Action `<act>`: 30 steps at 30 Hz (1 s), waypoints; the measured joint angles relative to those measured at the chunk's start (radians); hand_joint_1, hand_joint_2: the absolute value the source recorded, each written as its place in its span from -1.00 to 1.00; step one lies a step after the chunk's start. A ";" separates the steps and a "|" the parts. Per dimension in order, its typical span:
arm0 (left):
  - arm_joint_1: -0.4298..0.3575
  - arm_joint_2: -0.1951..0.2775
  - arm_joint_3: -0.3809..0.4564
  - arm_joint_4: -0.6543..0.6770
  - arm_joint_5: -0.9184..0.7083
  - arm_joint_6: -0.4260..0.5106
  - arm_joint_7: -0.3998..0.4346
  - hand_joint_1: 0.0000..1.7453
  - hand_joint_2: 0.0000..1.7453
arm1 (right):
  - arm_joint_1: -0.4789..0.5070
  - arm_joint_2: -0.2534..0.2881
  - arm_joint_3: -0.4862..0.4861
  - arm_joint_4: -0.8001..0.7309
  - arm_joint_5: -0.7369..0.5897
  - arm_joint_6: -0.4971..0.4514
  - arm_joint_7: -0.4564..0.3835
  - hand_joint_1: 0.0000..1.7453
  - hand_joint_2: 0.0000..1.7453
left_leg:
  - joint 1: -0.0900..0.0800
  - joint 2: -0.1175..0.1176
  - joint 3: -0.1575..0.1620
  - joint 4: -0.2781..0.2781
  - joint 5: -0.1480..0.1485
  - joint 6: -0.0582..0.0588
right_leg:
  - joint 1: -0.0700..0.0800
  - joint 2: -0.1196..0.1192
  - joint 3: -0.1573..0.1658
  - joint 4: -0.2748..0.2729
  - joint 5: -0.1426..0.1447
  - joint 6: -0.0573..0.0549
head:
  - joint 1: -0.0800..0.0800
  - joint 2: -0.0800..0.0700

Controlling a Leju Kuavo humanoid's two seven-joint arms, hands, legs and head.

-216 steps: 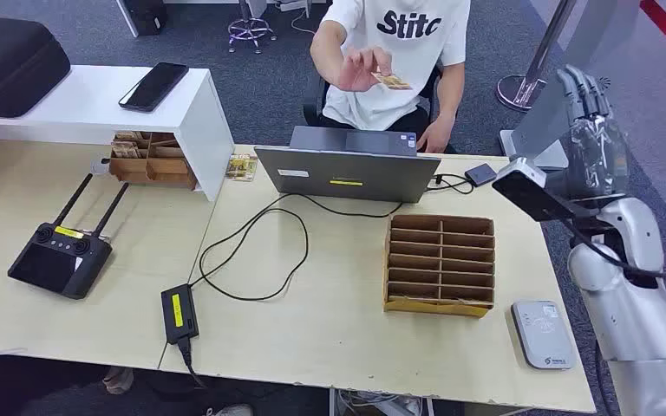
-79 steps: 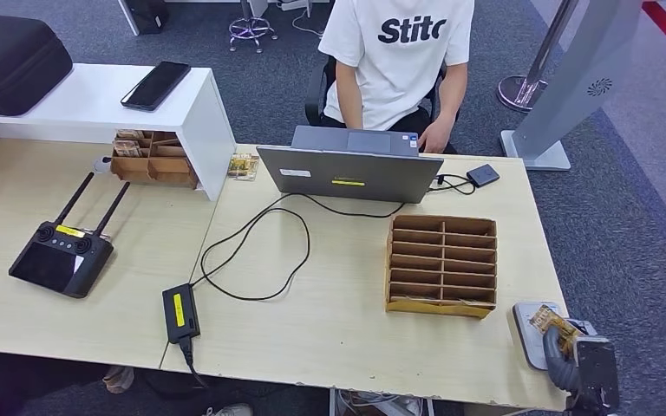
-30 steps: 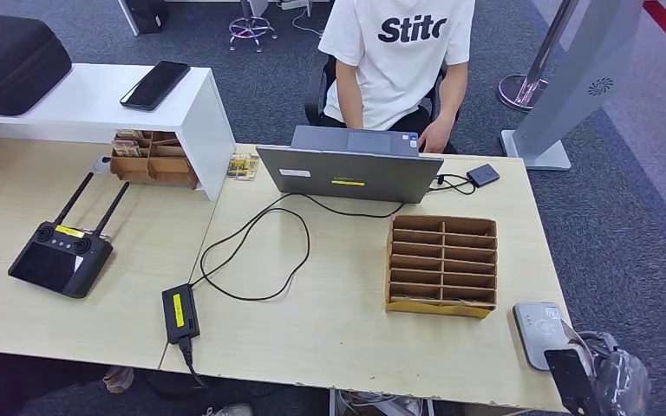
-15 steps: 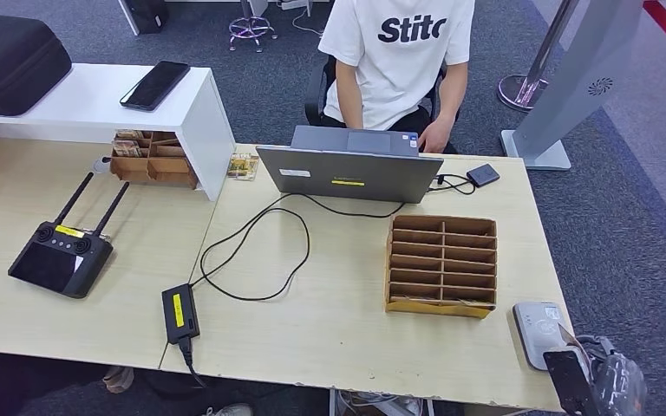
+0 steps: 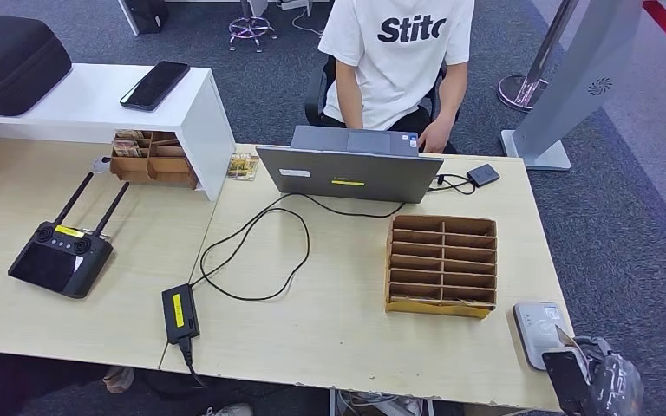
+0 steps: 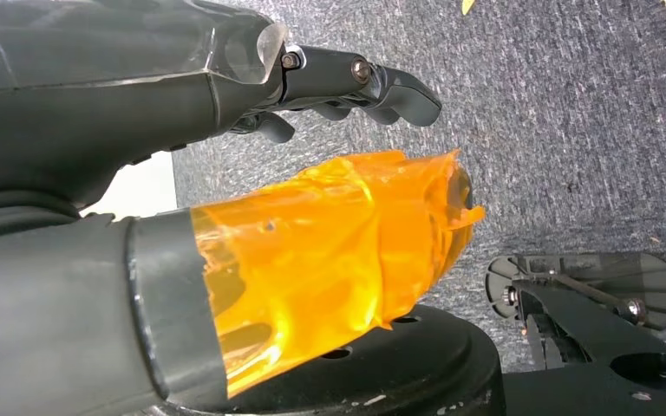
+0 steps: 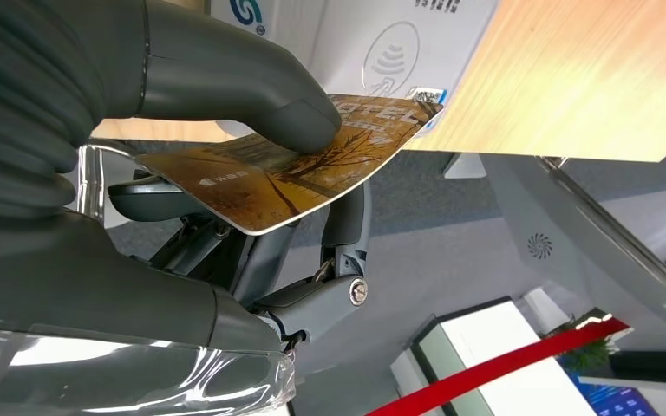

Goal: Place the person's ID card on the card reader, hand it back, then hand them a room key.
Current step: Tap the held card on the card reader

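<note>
My right hand hangs just off the table's near right corner, beside the grey card reader. In the right wrist view the thumb presses a brown tree-printed card against the fingers below, and the card's far end overlaps the card reader. My left hand hangs over the carpet, its thumb wrapped in orange tape, fingers apart and holding nothing. The person in a white shirt sits behind the laptop.
A cardboard slot organiser stands just beyond the reader. A black cable and a power brick lie mid-table. A remote controller sits at the left, a white shelf with a phone behind it.
Over the last second my right hand has stayed by the reader with the card, shifting only slightly. Earlier it came down from the person's side with the card.
</note>
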State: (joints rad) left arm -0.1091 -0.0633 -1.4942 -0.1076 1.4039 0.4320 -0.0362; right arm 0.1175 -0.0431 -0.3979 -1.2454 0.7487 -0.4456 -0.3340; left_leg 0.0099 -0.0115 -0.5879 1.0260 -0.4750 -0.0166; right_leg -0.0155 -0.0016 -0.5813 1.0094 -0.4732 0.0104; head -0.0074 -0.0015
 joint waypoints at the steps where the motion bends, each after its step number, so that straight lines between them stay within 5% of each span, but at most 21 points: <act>1: 0.000 0.000 0.000 0.000 0.000 0.000 0.000 -1.00 -1.00 | 0.000 0.000 0.000 0.002 0.002 0.006 0.002 1.00 1.00 | 0.000 0.000 0.000 0.000 0.000 0.000 | 0.000 0.000 0.000 0.000 0.000 0.000 | 0.000 0.000; 19: 0.000 0.000 0.000 0.000 0.003 -0.001 0.000 -1.00 -1.00 | -0.002 -0.001 0.004 0.019 0.020 0.049 0.024 1.00 1.00 | 0.000 0.000 0.000 0.000 0.000 0.000 | 0.000 0.000 0.000 0.000 0.000 0.000 | 0.000 0.000; 30: 0.000 0.001 -0.007 0.000 -0.002 -0.011 0.000 -1.00 -1.00 | 0.006 -0.028 0.030 -0.131 0.067 -0.046 0.053 0.99 1.00 | 0.000 0.000 0.000 0.000 0.000 0.000 | 0.000 0.000 0.000 0.000 0.000 0.000 | 0.000 0.000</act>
State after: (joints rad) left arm -0.1095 -0.0624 -1.5014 -0.1076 1.4020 0.4211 -0.0362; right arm 0.1236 -0.0714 -0.3676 -1.3760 0.8155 -0.4917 -0.2808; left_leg 0.0097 -0.0113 -0.5882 1.0261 -0.4750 -0.0165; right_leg -0.0158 -0.0014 -0.5810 1.0095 -0.4731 0.0105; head -0.0073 -0.0015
